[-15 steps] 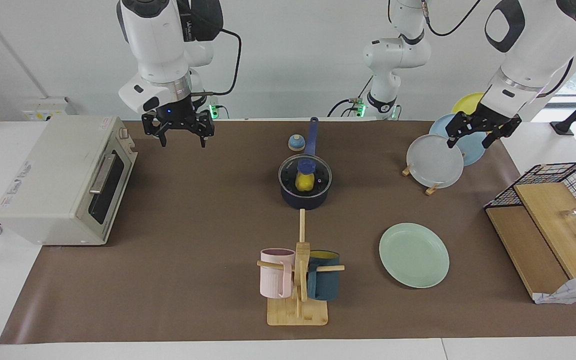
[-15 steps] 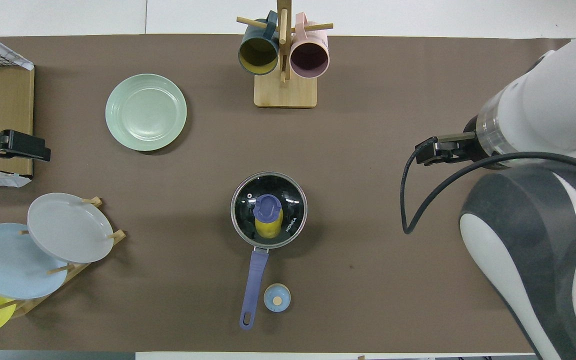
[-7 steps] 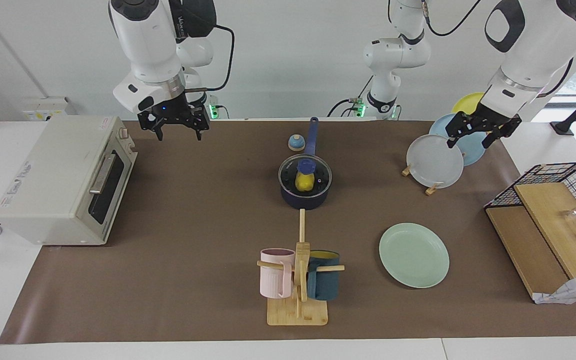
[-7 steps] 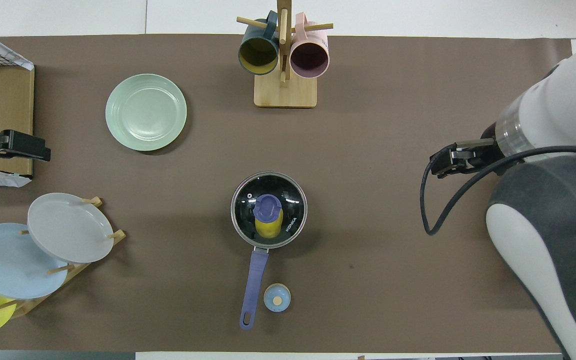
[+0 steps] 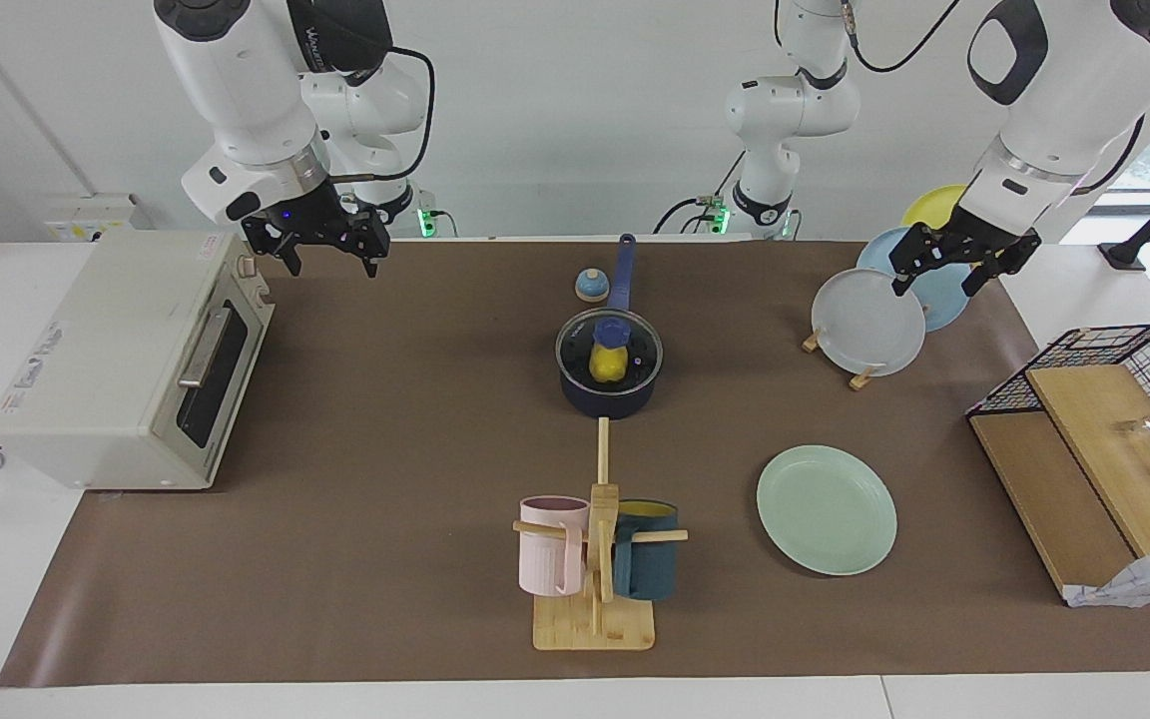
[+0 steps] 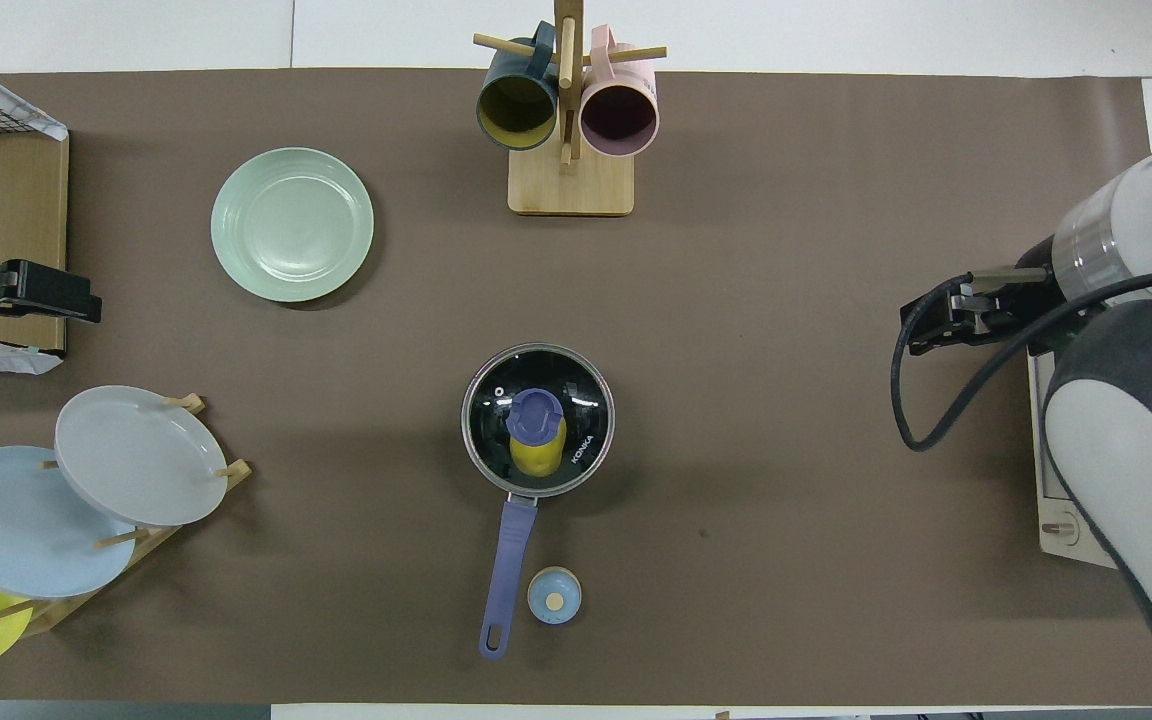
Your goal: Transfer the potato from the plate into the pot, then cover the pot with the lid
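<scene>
The dark navy pot (image 5: 611, 397) stands mid-table with its blue handle (image 6: 507, 560) pointing toward the robots. The glass lid (image 5: 635, 353) with a blue knob (image 6: 535, 411) sits on the pot. Through the glass I see the yellow potato (image 5: 608, 368) inside the pot. The mint-green plate (image 5: 826, 509) lies bare, farther from the robots and toward the left arm's end. My right gripper (image 5: 331, 266) hangs open and empty in the air beside the toaster oven's top corner. My left gripper (image 5: 936, 286) waits open and empty beside the upright plates.
A toaster oven (image 5: 126, 350) fills the right arm's end. A wooden mug rack (image 5: 595, 559) with two mugs stands farther out than the pot. A small bell (image 5: 591, 286) sits beside the pot handle. A rack of upright plates (image 5: 866, 322) and a wire basket (image 5: 1114, 364) occupy the left arm's end.
My right gripper has drawn back from the middle of the table toward the toaster oven, still open. The left arm, pot, lid and potato have not moved.
</scene>
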